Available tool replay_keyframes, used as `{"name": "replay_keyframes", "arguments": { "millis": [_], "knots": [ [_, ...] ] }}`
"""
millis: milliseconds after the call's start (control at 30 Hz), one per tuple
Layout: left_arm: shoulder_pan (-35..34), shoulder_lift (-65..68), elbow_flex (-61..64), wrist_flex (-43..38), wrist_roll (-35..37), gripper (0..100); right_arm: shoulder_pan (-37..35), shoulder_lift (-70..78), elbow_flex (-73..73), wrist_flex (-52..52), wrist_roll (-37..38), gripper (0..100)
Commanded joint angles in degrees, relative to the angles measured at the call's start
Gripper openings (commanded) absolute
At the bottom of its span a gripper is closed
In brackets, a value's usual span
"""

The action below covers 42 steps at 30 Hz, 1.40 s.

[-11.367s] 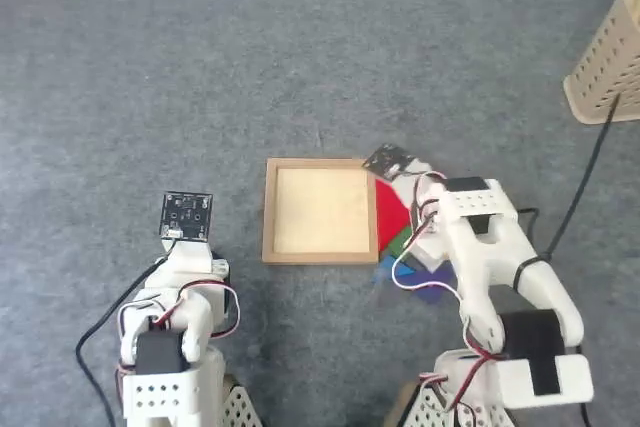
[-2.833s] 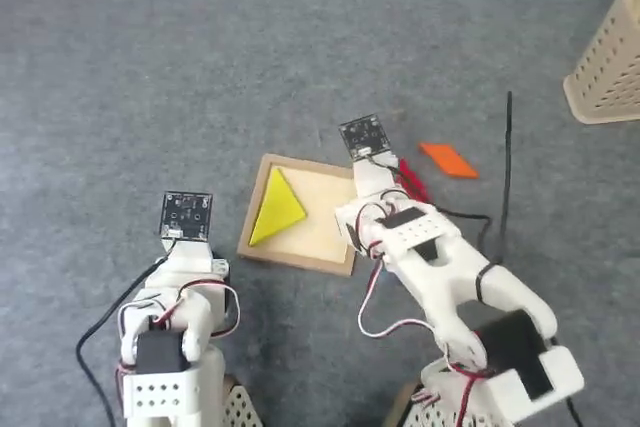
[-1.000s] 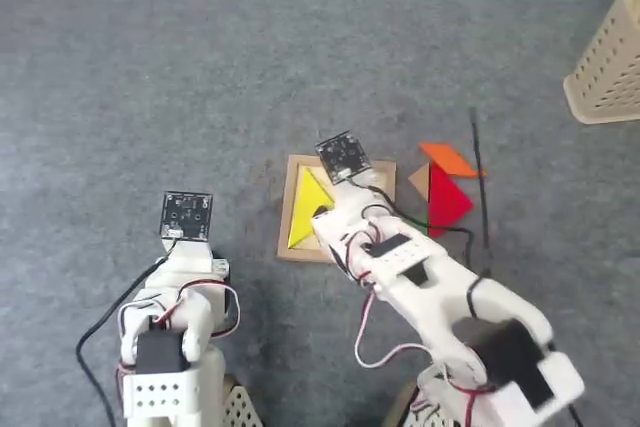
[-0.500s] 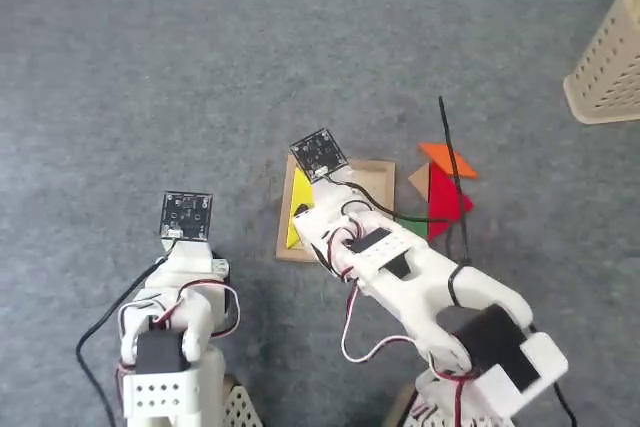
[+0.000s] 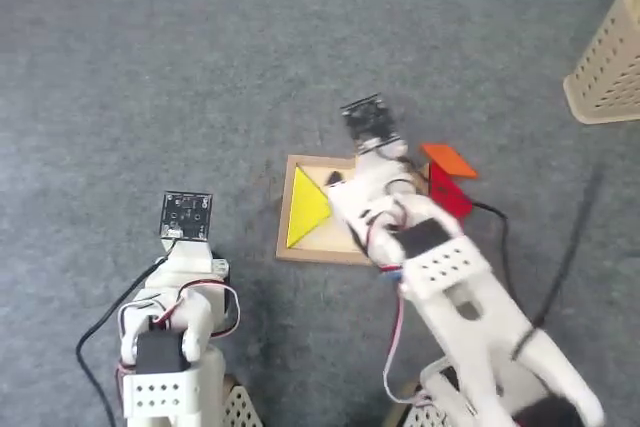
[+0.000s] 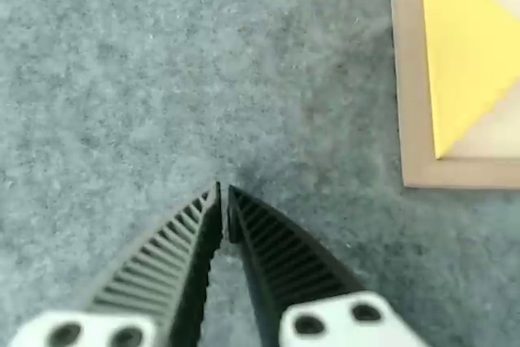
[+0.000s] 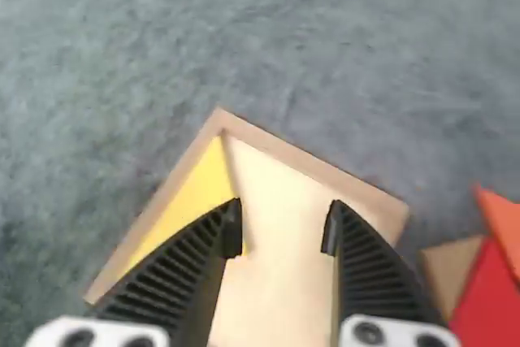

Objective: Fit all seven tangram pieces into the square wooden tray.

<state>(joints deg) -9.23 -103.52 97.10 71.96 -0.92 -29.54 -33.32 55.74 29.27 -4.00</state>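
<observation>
A yellow triangle [image 5: 305,209] lies flat in the square wooden tray [image 5: 283,212].

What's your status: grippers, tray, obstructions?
Left gripper shut, beside tray. Right gripper open over tray. Yellow triangle in; red piece, orange piece outside. Right arm covers tray edge.

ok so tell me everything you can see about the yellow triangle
The yellow triangle is a flat, smooth, solid-coloured piece lying flat inside the wooden tray. Its long edge runs along one tray wall, its apex pointing to the tray's middle. The right gripper hangs open over it; whether a fingertip touches it is unclear.
</observation>
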Motion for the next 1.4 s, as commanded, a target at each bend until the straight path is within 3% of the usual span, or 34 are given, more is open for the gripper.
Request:
{"name": "replay_keyframes", "arguments": {
  "millis": [0,167,300,933,1033,1367],
  "knots": [
    [0.3,-1.1,-0.6,0.4,-0.2,2,6.6,-5.3,-0.5,7.2,0.8,17.7],
    [0.3,-1.1,-0.6,0.4,-0.2,2,15.1,-2.9,0.3,5.9,0.8,17.7],
    [0.3,-1.1,-0.6,0.4,-0.2,2,17.5,2.0,0.3,4.0,0.8,17.7],
    [0.3,-1.1,-0.6,0.4,-0.2,2,17.7,8.6,0.4,1.0,0.9,17.7],
    [0.3,-1.1,-0.6,0.4,-0.2,2,17.7,8.5,0.3,1.3,5.2,17.9],
    [0.3,-1.1,-0.6,0.4,-0.2,2,18.0,9.1,-5.7,10.9,7.2,18.0]
  ]
}}
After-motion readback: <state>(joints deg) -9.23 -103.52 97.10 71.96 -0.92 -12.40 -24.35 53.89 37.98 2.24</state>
